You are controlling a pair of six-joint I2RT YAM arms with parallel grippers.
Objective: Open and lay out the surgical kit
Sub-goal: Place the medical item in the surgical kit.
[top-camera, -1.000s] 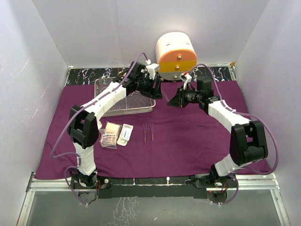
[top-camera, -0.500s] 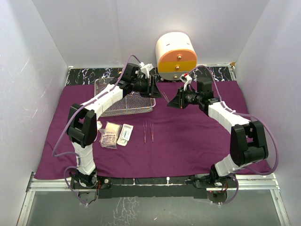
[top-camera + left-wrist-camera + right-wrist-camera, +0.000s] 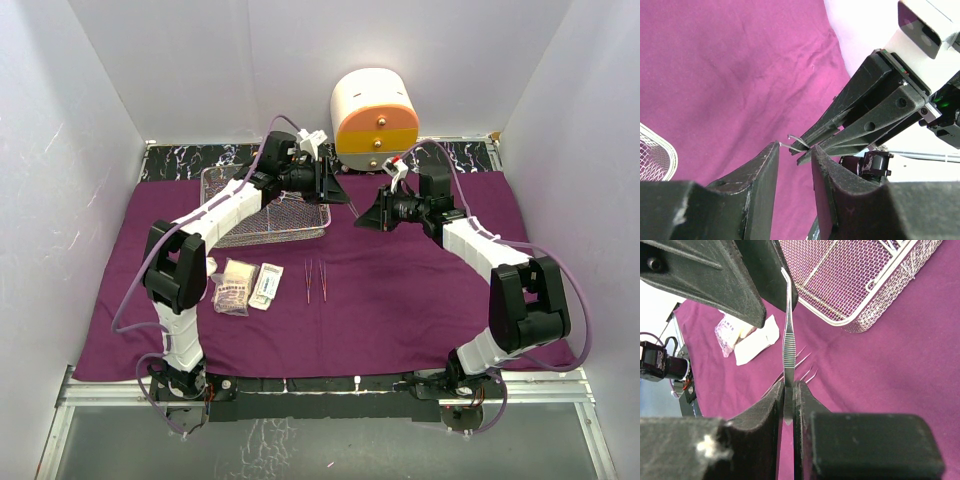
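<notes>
Jaws narrowing, a gap still showing, the left gripper (image 3: 794, 147) nears the tweezers (image 3: 788, 330) pinched by the right gripper (image 3: 789, 386) — likely a handover.

Finding: no text, number, brand or sign can be read in any of the three views. Print is noted only on the small flat packets (image 3: 236, 286) lying on the purple cloth (image 3: 400, 300). In the overhead view it appears as faint dark marks on their upper faces, too small to make out. In the right wrist view the clear packet (image 3: 731, 333) carries purple lettering in short rows, blurred beyond reading. The face of the white packet (image 3: 758, 339) touching it shows nothing that can be made out at this sharpness
</notes>
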